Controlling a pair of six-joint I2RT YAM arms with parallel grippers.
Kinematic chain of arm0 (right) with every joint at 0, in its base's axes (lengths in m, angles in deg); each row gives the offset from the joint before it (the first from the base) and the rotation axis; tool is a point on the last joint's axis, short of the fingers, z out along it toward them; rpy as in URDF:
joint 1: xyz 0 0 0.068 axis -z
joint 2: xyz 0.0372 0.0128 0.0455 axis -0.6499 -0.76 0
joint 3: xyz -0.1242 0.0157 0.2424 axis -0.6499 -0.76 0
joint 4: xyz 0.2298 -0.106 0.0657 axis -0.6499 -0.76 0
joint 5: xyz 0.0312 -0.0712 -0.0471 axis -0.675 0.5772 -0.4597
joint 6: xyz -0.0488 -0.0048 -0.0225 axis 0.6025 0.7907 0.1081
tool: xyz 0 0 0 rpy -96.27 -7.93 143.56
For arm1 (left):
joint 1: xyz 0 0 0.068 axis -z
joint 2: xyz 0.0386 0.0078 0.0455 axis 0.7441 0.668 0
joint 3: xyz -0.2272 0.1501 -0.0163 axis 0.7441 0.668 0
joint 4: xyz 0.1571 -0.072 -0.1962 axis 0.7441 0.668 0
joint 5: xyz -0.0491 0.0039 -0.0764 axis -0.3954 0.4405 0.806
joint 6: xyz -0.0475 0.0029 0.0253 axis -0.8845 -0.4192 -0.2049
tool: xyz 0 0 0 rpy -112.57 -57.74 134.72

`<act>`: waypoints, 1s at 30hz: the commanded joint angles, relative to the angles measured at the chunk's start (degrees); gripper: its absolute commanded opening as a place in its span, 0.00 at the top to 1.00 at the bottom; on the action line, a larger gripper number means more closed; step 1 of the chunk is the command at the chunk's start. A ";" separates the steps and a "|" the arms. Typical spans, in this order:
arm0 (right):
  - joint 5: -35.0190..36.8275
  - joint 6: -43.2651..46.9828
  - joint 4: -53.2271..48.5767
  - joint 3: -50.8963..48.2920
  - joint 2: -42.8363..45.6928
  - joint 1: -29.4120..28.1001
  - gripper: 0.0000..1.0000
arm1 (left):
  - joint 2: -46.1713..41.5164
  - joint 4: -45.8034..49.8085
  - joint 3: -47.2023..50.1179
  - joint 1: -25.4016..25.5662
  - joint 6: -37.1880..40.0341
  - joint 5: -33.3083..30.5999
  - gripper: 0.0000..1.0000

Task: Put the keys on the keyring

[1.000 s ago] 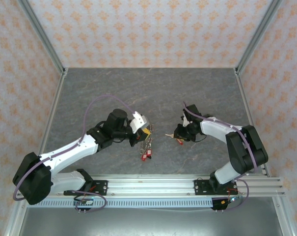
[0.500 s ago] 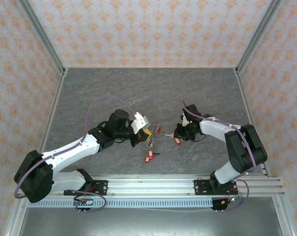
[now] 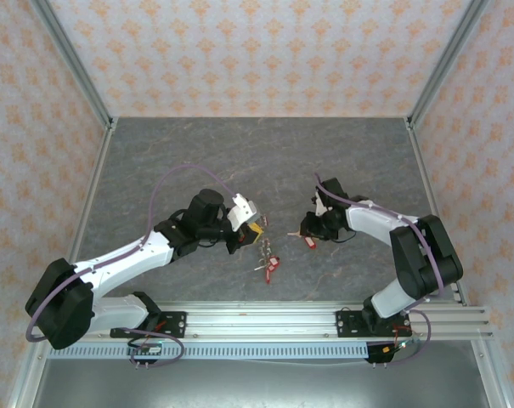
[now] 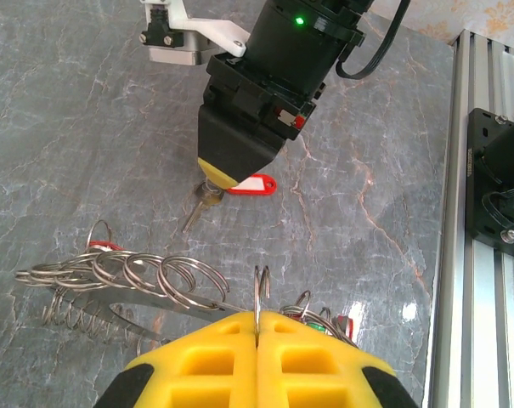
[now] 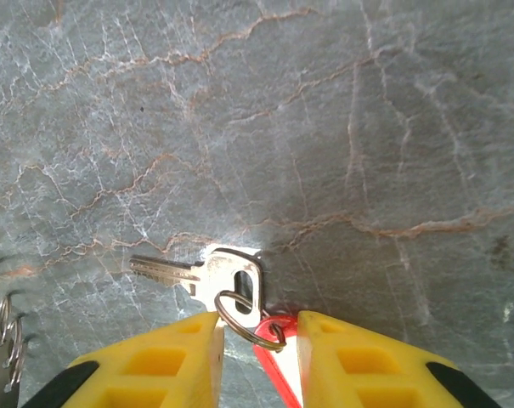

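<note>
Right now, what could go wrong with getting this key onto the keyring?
The left claw pinches the keyring by a thin edge only; it might slip or twist. The right claw, open, straddles the silver key's small ring and red tag; closing may catch the tag, not the key.

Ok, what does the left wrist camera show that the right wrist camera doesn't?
Left wrist view: the left gripper shut on a thin ring linked to a cluster of split rings, the right gripper seen from outside, and the metal rail. Right wrist view: the small ring joining the silver key to its red tag, lying between the right gripper's open fingers. Both: that key and tag, the grey marbled table, and part of the ring cluster.
</note>
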 commanded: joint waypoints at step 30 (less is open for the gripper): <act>1.14 4.78 -0.61 1.11 0.28 0.20 0.83 | 0.68 -3.60 -1.21 0.74 -0.62 -0.74 1.00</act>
